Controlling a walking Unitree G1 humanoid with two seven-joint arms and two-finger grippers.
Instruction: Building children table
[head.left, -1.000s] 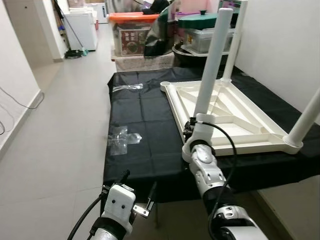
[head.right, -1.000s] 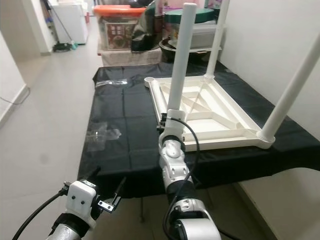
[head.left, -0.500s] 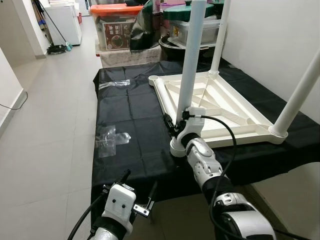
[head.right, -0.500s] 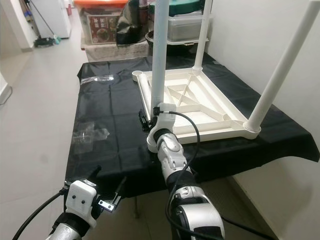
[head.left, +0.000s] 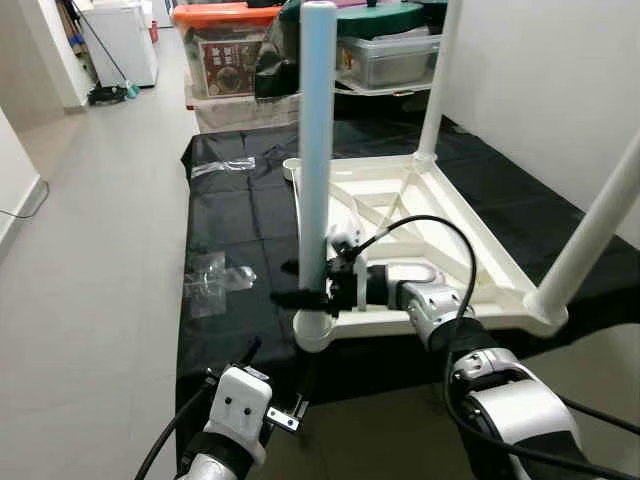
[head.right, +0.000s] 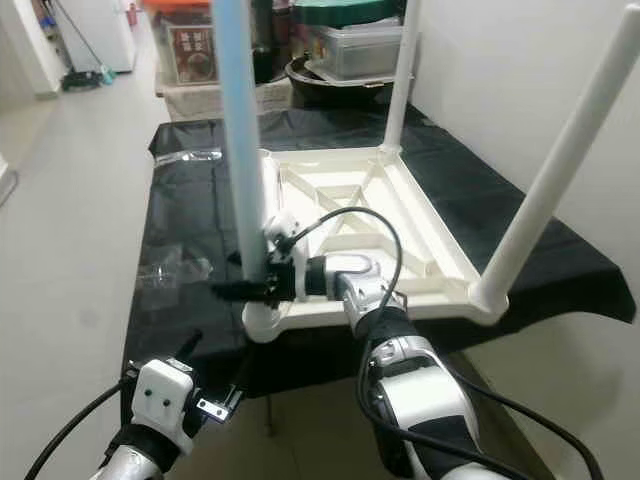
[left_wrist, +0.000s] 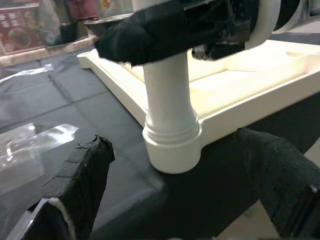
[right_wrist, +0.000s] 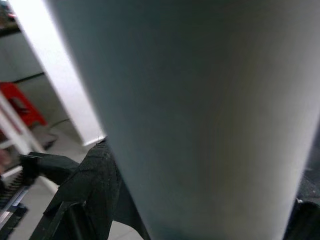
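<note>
A white children's table (head.left: 430, 215) lies upside down on a black-covered tabletop (head.left: 240, 220). Its near-left leg (head.left: 316, 150) stands upright in the corner socket (head.left: 318, 328). My right gripper (head.left: 305, 297) is shut on this leg just above the socket, with the forearm reaching in from the right. In the right wrist view the leg (right_wrist: 200, 100) is very close, with a black finger (right_wrist: 85, 185) beside it. My left gripper (head.left: 278, 365) hangs open, low at the tabletop's front edge, facing the socket (left_wrist: 172, 142) without touching it. Two more legs (head.left: 440, 80) (head.left: 600, 220) stand upright.
The far-left corner socket (head.left: 292, 165) has no leg. Clear plastic bags (head.left: 210, 275) (head.left: 225, 167) lie on the black cover. Storage boxes and pots (head.left: 240, 60) are stacked behind. A white wall (head.left: 560, 90) runs along the right; tiled floor (head.left: 90, 230) lies to the left.
The camera view has shifted. My right forearm has swung round to come at the leg from the right, still gripping it near the base. The left gripper has stayed low.
</note>
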